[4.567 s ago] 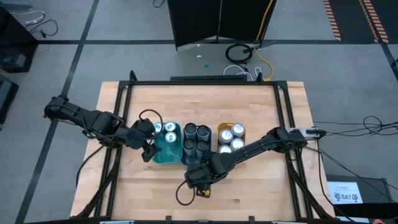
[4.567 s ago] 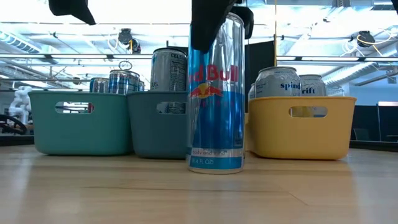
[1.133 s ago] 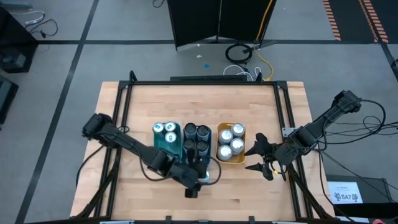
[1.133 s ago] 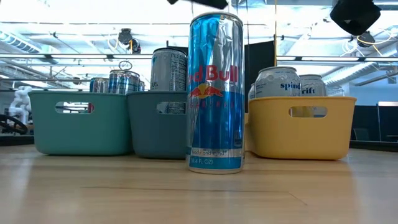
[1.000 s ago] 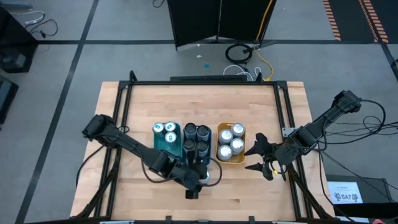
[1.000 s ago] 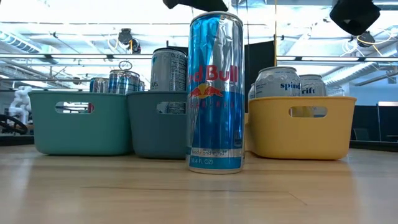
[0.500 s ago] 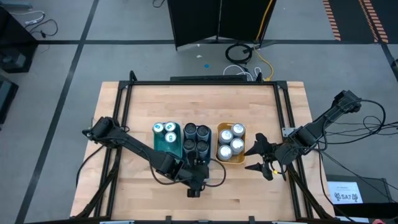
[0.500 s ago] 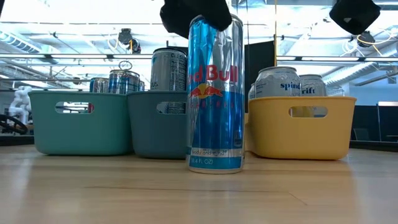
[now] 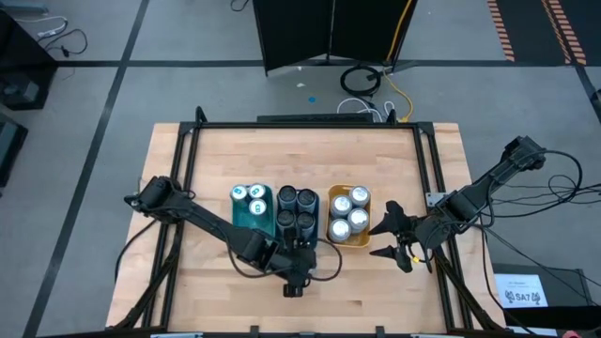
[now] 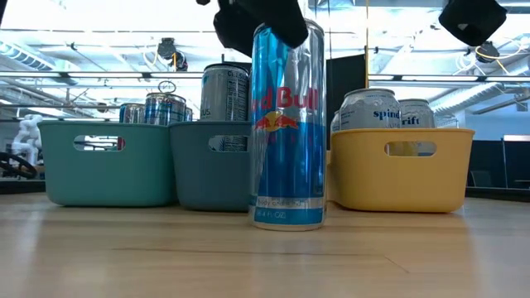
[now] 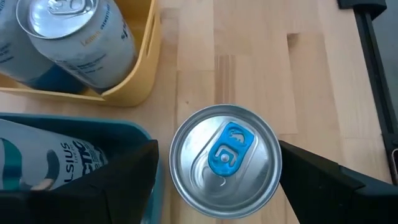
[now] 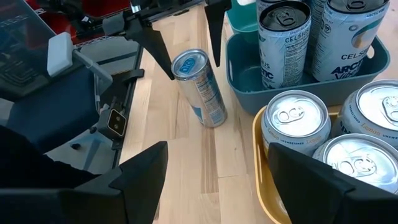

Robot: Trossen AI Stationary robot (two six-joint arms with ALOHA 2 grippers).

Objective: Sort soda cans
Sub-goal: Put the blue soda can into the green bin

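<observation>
Blue-and-silver can [image 10: 287,124] stands upright on the wooden counter [image 9: 376,160], alone, just in front of the three bins — it's the one not yet sorted. My left gripper [image 9: 299,266] hangs right over it, jaws spread wide w/ one finger either side of the lid [image 11: 225,160], neither touching as far as I can tell; nothing held. Straddling it like this so a straight drop & squeeze should catch the body below the rim.

Beyond my left jaws: teal bin [image 9: 252,232] holds cans w/ blue-white tops, grey-blue bin [image 10: 211,165] next to it holds dark-topped ones, yellow bin [image 9: 335,232] past that has plain silver tops. My guess — this can goes in the teal one.

My right gripper [image 9: 392,240] waits off past the yellow bin, jaws open, empty, clear of the left arm's path.
</observation>
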